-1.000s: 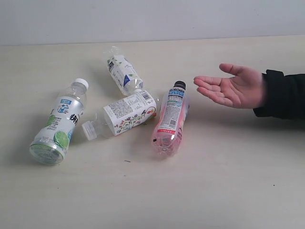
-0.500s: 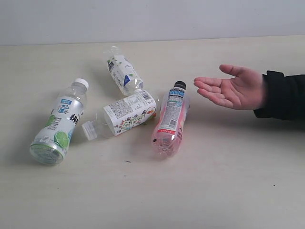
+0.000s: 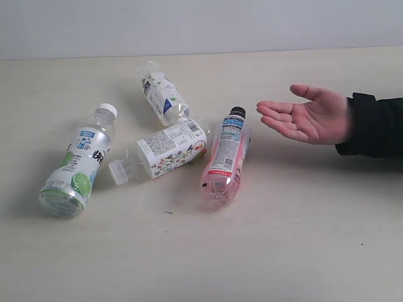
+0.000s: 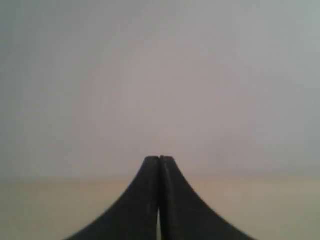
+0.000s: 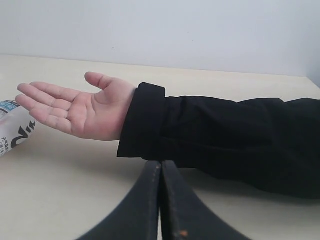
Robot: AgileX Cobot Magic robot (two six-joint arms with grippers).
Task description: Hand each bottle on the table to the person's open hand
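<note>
Four bottles (image 3: 157, 154) are being shown lying on the table (image 3: 283, 239): lime-green bottle (image 3: 75, 165), flowered bottle (image 3: 170, 148), blue-triangle bottle (image 3: 162, 94) just beyond it, pink bottle (image 3: 225, 157) nearest the open hand (image 3: 305, 114). Each is being judged light, thin-walled, slippery and prone to rolling, best gripped across the labelled middle. Left gripper (image 4: 159, 159) and right gripper (image 5: 161, 163) are being held closed, empty.

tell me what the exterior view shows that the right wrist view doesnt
Only the exterior: four bottles lying whole on the table: lime-green bottle, flowered bottle, blue-triangle bottle, pink bottle. Only the right wrist: the right gripper, shut and empty. Both: the person's open hand, palm up, its black sleeve, and the table; the wrist view catches just one bottle's label edge.
</note>
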